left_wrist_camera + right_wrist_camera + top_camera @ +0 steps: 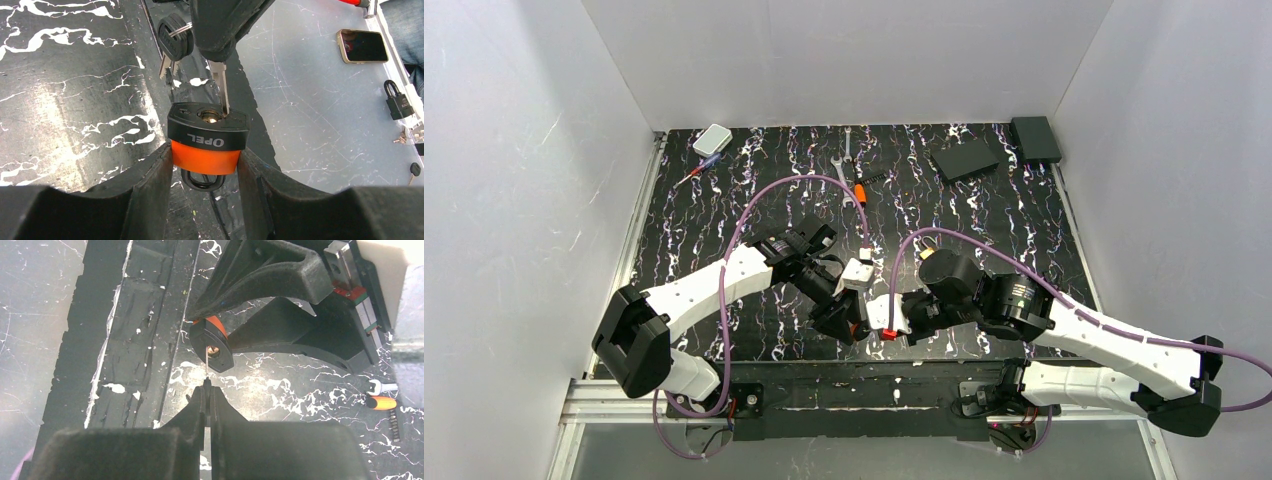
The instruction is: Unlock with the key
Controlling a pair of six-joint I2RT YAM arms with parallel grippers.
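An orange padlock (207,145) with a black cap marked OPEL is clamped between my left gripper's (205,167) fingers, shackle toward the wrist and keyhole facing outward. My right gripper (207,390) is shut on the dark head of the key, whose silvery blade (220,90) points at the keyhole. The blade tip touches the cap at the keyhole's right edge; how far it is in cannot be told. Spare keys on the ring (175,37) hang beside the right fingers. In the right wrist view the padlock (212,342) faces the thin blade (207,365). Both grippers (839,315) (879,325) meet near the table's front edge.
Wrenches and an orange-handled tool (859,190) lie at the back middle, a white box (712,139) at the back left, and two black boxes (964,160) (1035,138) at the back right. Below the table edge lie a phone (362,46) and a black padlock (398,102).
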